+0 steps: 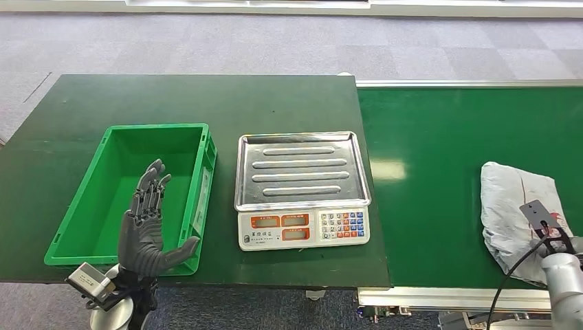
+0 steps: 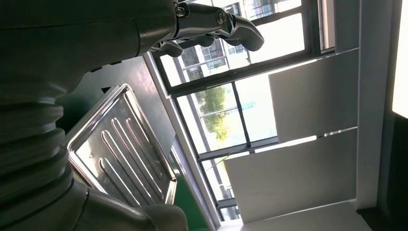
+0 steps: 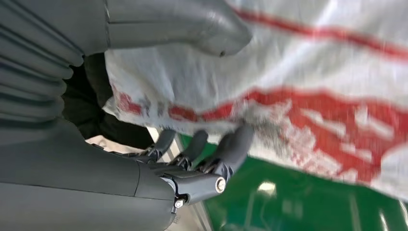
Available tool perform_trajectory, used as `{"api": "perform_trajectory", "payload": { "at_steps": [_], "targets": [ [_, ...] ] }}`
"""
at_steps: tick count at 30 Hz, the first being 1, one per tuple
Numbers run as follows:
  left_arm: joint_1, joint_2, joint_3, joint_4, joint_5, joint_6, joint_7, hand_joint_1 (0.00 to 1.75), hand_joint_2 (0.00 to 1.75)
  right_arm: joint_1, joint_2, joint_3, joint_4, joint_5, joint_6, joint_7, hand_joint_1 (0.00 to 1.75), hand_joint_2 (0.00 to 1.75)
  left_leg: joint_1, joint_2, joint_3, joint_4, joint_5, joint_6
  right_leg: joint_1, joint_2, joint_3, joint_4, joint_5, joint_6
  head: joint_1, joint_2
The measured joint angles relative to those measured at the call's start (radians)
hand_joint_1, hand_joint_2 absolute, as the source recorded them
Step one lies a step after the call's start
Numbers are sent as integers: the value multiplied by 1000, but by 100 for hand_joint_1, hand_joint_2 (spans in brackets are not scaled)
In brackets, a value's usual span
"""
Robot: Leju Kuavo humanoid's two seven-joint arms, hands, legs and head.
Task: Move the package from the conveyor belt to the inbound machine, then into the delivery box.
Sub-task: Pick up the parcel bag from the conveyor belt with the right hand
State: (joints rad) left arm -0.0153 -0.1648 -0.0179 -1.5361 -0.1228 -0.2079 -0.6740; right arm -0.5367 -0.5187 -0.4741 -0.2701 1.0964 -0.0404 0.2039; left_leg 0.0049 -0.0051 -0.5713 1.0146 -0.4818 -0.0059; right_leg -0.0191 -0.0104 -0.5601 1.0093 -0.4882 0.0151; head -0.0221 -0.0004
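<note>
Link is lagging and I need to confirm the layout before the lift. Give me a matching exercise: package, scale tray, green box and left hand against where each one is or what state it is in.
Things:
1. package
2. scale tray
3. green box
4. left hand

Places or states:
A. bare steel, nothing on it
B. on the conveyor belt, right hand closing on it
C. open, raised above the near end of the box
D. on the dark table, left of the scale

Pairs: 1-B, 2-A, 3-D, 4-C
</note>
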Motion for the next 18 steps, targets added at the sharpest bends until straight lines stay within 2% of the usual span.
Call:
{"api": "perform_trajectory", "payload": {
  "at_steps": [12,15,18],
  "targets": [
    [-1,-5,0,-1,-3,1,3,0,175,-33,3,-53,0,4,14,-31,175,175,0,0,0,0,0,0,0,0,0,0,0,0,0,0],
    [2,-5,0,-5,-3,9,3,0,175,-40,9,-60,-2,-5,-37,-77,175,175,0,0,0,0,0,0,0,0,0,0,0,0,0,0],
    [12,-6,0,-19,-4,20,4,0,175,-52,17,-76,-12,-38,-127,-173,175,175,0,0,0,0,0,0,0,0,0,0,0,0,0,0]
  ]
}}
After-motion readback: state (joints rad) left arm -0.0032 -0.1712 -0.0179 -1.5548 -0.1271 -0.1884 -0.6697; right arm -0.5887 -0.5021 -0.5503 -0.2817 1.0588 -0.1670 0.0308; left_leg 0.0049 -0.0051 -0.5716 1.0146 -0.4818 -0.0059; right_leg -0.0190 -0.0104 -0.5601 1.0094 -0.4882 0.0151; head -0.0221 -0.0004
